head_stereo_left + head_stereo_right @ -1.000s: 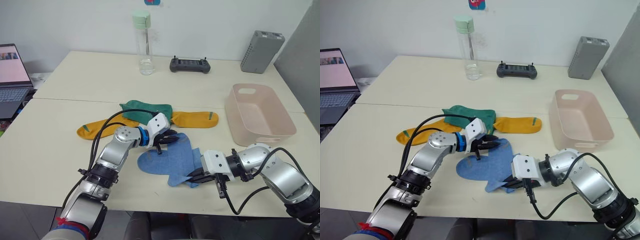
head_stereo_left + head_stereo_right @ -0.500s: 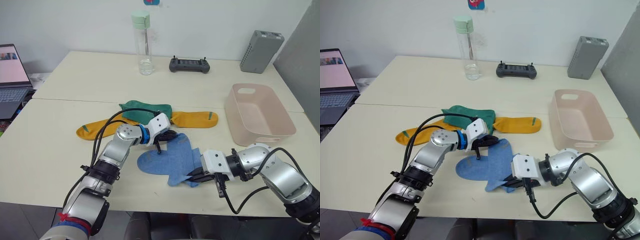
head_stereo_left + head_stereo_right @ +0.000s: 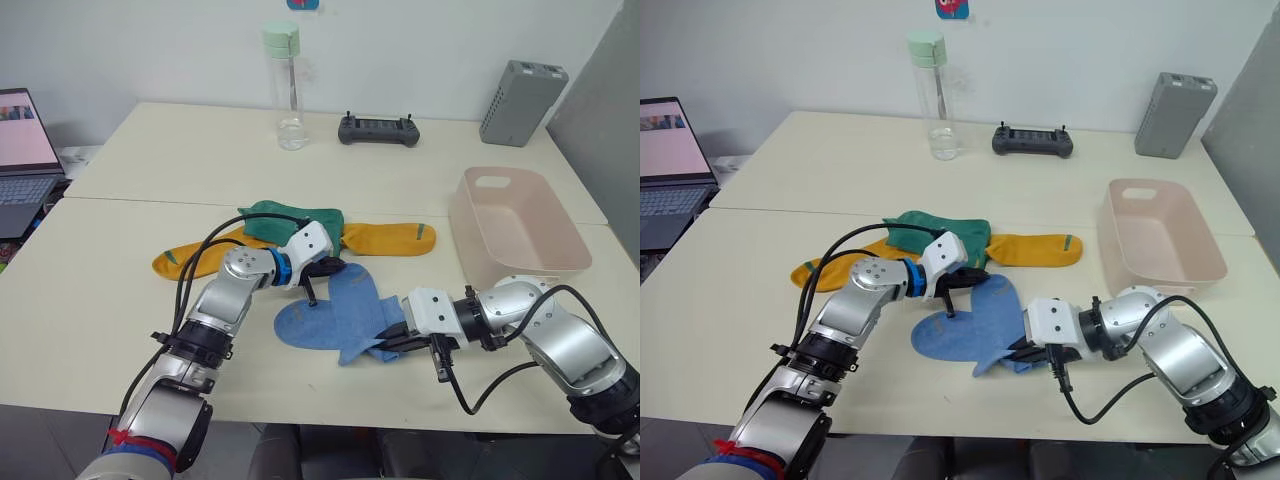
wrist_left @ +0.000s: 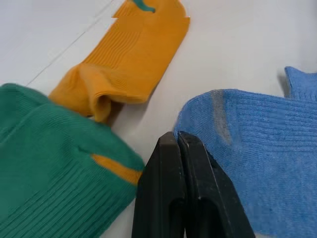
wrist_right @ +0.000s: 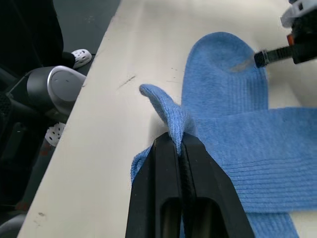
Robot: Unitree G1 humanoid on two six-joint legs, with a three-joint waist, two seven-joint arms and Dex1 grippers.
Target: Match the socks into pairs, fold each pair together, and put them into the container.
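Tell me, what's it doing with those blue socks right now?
Right tool shut on blue socks. Left tool shut at their far edge. Container empty.

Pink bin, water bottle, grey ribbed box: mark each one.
pink bin point(image 3: 480, 243): left eye view, left wall of the bin.
water bottle point(image 3: 288, 110): left eye view, clear body below the green cap.
grey ribbed box point(image 3: 1172, 115): right eye view, ribbed front face.
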